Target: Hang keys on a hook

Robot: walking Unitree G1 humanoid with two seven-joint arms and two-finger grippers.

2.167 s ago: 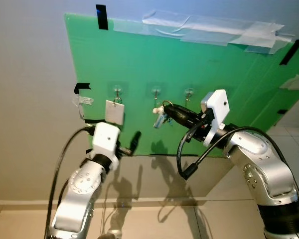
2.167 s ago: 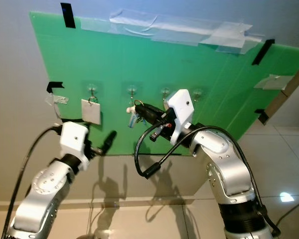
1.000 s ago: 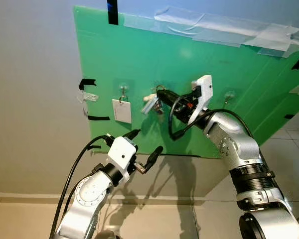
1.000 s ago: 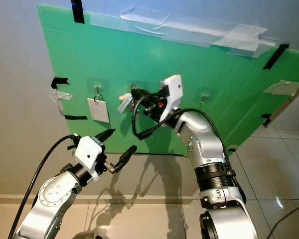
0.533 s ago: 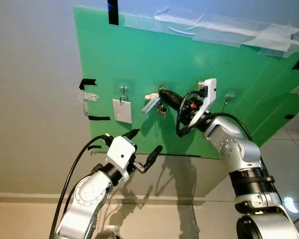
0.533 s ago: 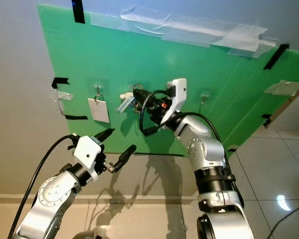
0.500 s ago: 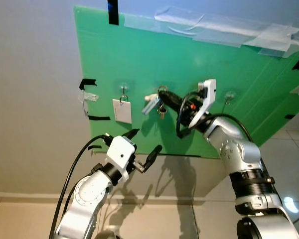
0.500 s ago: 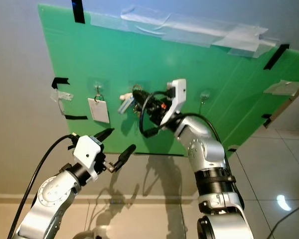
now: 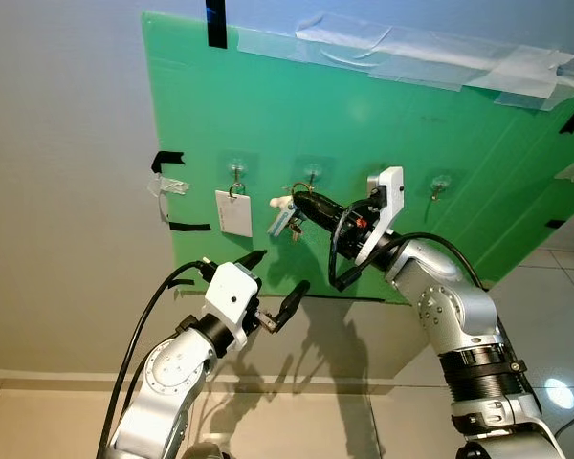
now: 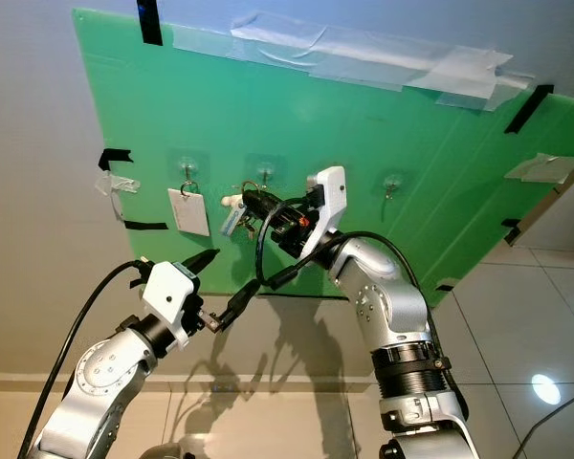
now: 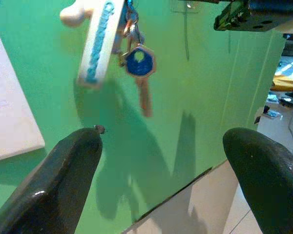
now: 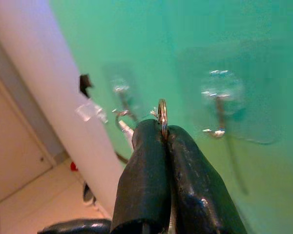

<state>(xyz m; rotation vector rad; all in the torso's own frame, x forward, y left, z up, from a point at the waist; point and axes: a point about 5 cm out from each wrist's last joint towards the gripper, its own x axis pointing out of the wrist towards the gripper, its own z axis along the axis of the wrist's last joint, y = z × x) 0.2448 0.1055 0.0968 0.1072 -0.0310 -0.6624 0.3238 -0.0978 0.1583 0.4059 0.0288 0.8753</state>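
A bunch of keys (image 9: 289, 218) with a white tag (image 11: 98, 43) and a blue-headed key (image 11: 138, 63) hangs from a metal ring (image 12: 162, 113). My right gripper (image 9: 300, 201) is shut on that ring, just in front of the green board (image 9: 383, 124). The ring sits a little below and to the left of the second clear hook (image 9: 311, 176), apart from it. That hook (image 12: 217, 113) is bare. A white card (image 9: 233, 212) hangs on the first hook (image 9: 236, 173). My left gripper (image 9: 274, 277) stands open below the keys, holding nothing.
Further clear hooks (image 9: 441, 185) line the board to the right. Black tape (image 9: 169, 163) and clear tape (image 9: 430, 65) fix the board to the grey wall. A black cable (image 9: 337, 258) loops beside my right wrist. Tiled floor (image 9: 545, 316) lies below.
My right gripper has drawn down and to the left with the keys, so the ring now sits lower than the second hook. The left arm has stayed put.
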